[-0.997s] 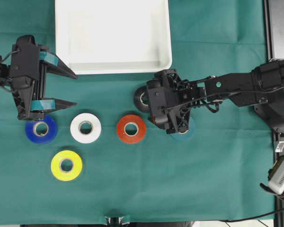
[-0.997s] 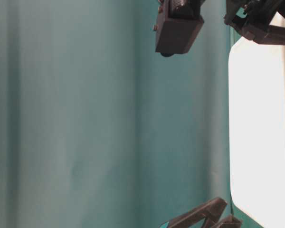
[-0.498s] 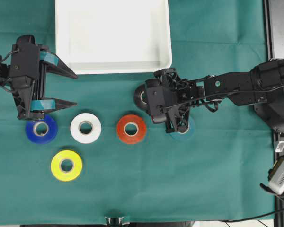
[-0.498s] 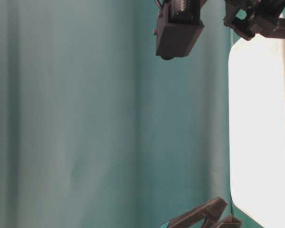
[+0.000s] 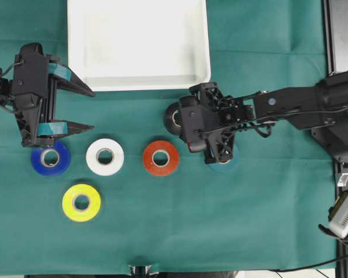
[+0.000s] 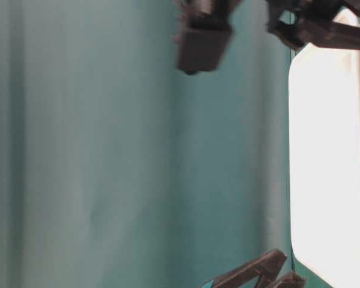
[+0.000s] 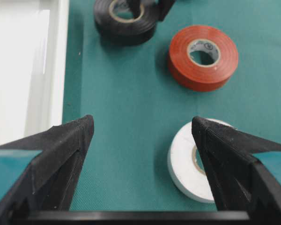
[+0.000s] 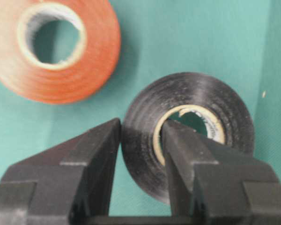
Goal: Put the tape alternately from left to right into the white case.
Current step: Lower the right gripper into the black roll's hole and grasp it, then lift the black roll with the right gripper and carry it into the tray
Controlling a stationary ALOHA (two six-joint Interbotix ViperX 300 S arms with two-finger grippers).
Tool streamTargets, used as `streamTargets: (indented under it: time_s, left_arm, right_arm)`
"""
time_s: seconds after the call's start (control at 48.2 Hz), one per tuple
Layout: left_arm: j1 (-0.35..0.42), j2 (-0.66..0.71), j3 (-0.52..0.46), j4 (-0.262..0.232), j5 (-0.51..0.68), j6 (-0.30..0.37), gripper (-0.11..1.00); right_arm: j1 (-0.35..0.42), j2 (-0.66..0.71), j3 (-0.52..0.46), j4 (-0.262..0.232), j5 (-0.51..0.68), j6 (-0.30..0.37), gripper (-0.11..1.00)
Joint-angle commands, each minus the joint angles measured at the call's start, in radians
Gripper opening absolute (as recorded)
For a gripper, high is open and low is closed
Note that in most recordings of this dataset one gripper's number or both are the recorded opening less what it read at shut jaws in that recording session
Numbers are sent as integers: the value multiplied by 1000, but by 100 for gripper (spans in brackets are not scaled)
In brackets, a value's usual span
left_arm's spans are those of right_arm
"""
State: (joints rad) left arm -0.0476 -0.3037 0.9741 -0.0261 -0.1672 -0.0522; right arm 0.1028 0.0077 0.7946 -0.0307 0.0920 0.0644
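The right gripper is clamped on the black roll's wall, one finger inside the core and one outside, below the white case's lower right corner. The left gripper hangs with jaws apart above the blue roll. White, red and yellow rolls lie on the green cloth; the teal roll is half hidden under the right arm.

The whole tabletop is seen from directly above. A turned, close table-level view catches the white case edge. Each wrist view is taken close between its hand's fingers; the red roll is shared by both.
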Motion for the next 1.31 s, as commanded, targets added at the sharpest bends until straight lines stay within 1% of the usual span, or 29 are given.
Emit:
streamTargets:
  time_s: [0.0,0.228,0.644,0.831,0.934,1.287]
  left_arm:
    - [2,-8,-15,-2,-5,-2,90]
    - [2,-8,-15,-3,-5,-2,90]
    - [2,-11,-15,-2,-3,-2,90]
    - [2,-9,-15,-3,-3,-2,90]
    - [2,-9,-15,-2,-3,-2,90]
    - [2,-9,-15,-2,-3,-2,90]
  right_arm:
    - [12,-71,-17,0,12,2,2]
    - [20,-117,-17,0,35,2,2]
    - [14,-118,-17,0,35,2,2]
    - [-35,-121,-18,0,31,2,2]
    - [-84,-124,-20,-6,31,0,2]
    - [-239,-126,-32,-75,31,0,2]
